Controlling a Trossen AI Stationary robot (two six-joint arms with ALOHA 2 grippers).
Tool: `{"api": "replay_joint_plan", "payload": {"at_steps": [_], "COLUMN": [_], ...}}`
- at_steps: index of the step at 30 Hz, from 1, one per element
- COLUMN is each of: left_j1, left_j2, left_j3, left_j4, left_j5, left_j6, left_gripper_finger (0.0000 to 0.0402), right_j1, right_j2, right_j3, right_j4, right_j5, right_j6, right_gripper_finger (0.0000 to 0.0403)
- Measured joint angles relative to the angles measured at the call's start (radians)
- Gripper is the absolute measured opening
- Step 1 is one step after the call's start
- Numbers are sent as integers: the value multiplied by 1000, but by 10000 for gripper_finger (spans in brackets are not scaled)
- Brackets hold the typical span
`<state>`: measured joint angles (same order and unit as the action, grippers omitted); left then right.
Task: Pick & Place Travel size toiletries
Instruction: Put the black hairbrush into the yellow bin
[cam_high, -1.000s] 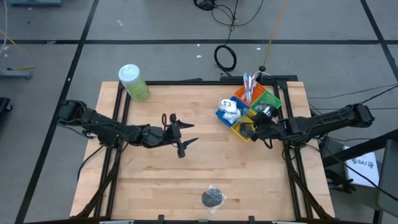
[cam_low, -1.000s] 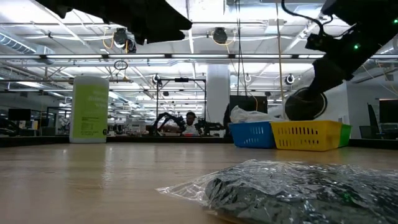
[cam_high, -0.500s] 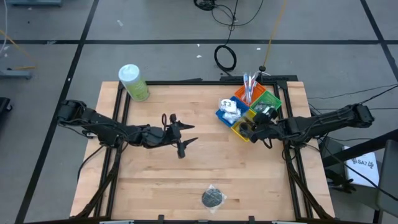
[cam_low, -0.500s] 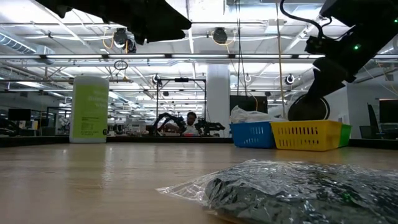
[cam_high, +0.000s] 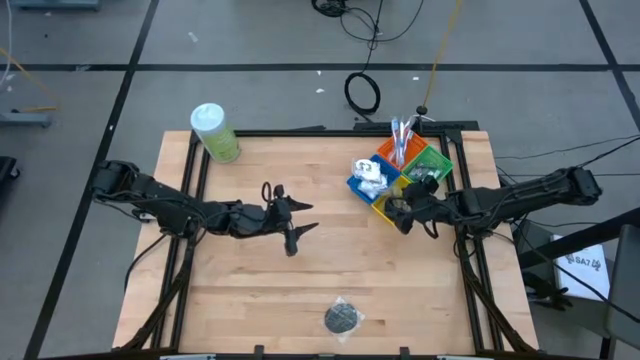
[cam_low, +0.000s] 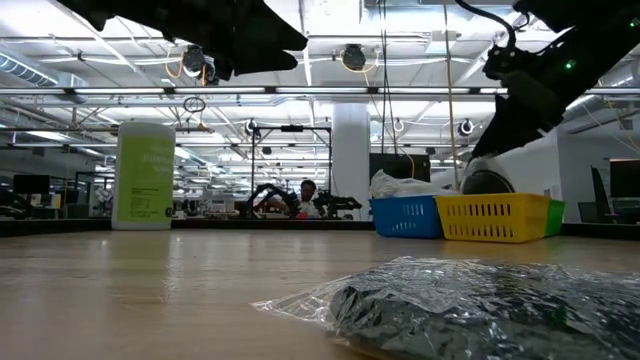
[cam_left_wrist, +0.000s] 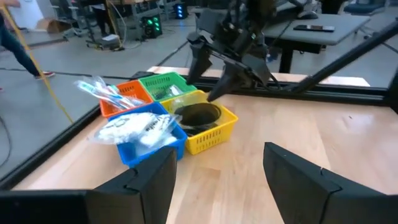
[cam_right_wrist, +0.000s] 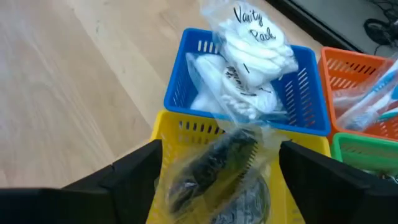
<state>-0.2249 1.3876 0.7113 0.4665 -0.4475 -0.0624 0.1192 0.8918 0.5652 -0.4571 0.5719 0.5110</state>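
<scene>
Most of the sorting looks done: clear bags of white cotton balls (cam_right_wrist: 252, 46) fill the blue slotted basket (cam_right_wrist: 311, 118), blue-white toothbrushes (cam_left_wrist: 102, 90) stand in the orange basket (cam_left_wrist: 127, 93), and a bagged black round disc (cam_right_wrist: 214, 162) sits in the yellow basket (cam_left_wrist: 214, 127), just beneath the right gripper (cam_high: 405, 212). Its jaws are spread wide and empty, so the disc appears freshly released. One more bagged black disc (cam_high: 343, 317) lies alone on the wooden desk (cam_high: 250, 290) near the front edge, not yet collected. The right arm reaches in low over the yellow basket. The left gripper (cam_high: 295, 222) hovers over mid-desk, jaws spread, holding nothing.
</scene>
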Motion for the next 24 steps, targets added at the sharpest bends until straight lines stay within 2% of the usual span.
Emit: {"api": "replay_joint_plan", "payload": {"at_steps": [5, 7, 15, 17, 21, 24], "left_j1": [0, 0, -8, -23, -76, -114], "left_j2": [0, 0, 23, 70, 229, 352], "left_j3": [0, 0, 0, 0, 20, 113], "left_j4": [-8, -8, -1, 34, 150, 83], "left_j5": [48, 77, 152, 201, 374, 463], "left_j6": [-11, -34, -195, -213, -212, -209], "left_gripper_finger": [234, 237, 232, 227, 218, 217], "right_j1": [0, 1, 27, 36, 47, 47], "right_j2": [-23, -43, -76, -74, -70, -60], "right_j3": [0, 0, 0, 0, 0, 0], "right_j4": [44, 115, 472, 508, 516, 517], "right_j5": [-1, -8, -306, -343, -340, -339], "right_j6": [-2, -23, -285, -308, -315, -315], "right_gripper_finger": [319, 319, 319, 317, 314, 314]}}
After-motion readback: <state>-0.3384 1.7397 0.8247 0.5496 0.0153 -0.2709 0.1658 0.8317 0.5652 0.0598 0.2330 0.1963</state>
